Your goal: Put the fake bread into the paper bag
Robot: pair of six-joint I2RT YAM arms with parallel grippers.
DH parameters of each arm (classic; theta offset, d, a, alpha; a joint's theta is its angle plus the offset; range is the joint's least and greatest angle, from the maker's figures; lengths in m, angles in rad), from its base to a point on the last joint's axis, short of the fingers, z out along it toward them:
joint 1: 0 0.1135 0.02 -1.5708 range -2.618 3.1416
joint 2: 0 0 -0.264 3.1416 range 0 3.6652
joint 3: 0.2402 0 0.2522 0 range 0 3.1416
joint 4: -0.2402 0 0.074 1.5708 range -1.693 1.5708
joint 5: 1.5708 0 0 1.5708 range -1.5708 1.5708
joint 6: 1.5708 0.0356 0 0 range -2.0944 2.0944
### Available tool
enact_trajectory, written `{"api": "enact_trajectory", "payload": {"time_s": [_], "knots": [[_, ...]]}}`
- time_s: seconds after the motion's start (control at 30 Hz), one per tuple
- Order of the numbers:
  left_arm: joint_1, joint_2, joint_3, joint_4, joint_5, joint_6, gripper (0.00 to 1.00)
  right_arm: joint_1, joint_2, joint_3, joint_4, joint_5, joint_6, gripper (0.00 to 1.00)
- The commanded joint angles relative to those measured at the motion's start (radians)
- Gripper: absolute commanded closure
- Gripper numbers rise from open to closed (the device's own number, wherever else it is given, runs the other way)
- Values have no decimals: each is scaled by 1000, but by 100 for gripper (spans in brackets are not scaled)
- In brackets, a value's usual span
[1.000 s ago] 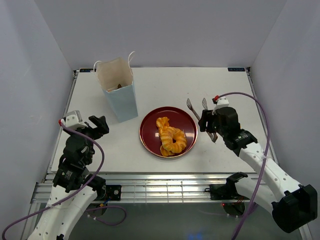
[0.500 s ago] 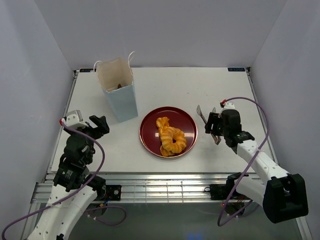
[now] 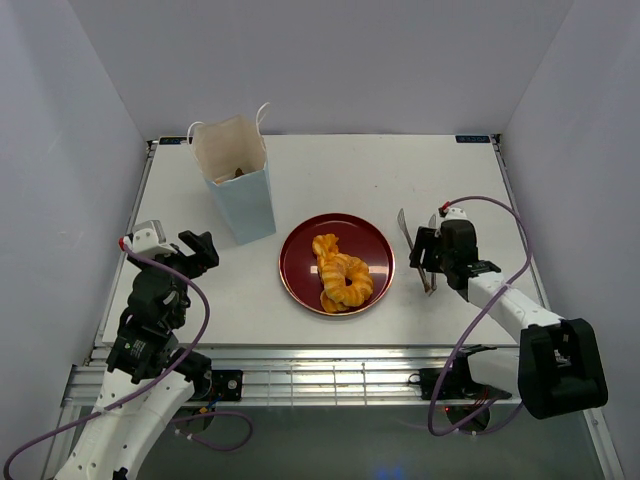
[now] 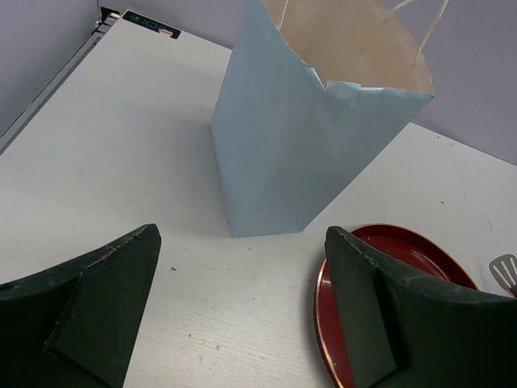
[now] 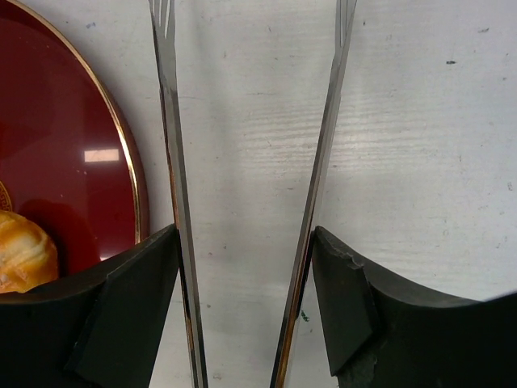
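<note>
Golden-orange fake bread [image 3: 341,275], a twisted piece and a ring, lies on a dark red plate [image 3: 300,243]. The pale blue paper bag [image 3: 243,200] stands upright and open at the far left, with a dark brown piece [image 3: 238,173] inside. My right gripper [image 3: 432,262] holds silver metal tongs [image 3: 403,228] just right of the plate. In the right wrist view its fingers [image 5: 129,299] press both spread tong arms [image 5: 168,145], beside the plate [image 5: 73,145] and a bun [image 5: 23,252]. My left gripper [image 3: 200,250] is open and empty, near-left of the bag [image 4: 307,145].
The white table [image 3: 330,170] is walled by pale panels on three sides. In the left wrist view the plate's rim [image 4: 420,246] lies to the right of my open gripper [image 4: 242,311], and a tong tip [image 4: 505,271] shows at the right edge.
My right arm has drawn back toward its base, bringing the tongs nearer and turning them to run along the plate's right side. The left arm, bag and bread have not moved.
</note>
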Motion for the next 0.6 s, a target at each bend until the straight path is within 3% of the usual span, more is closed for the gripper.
{"api": "enact_trajectory", "payload": {"time_s": [0.0, 0.57], "knots": [[-3, -2, 0, 13, 16, 4, 7, -7, 28, -9, 66, 4, -2, 30], [-3, -5, 1, 11, 21, 4, 7, -7, 135, 26, 43, 1, -11, 26]]}}
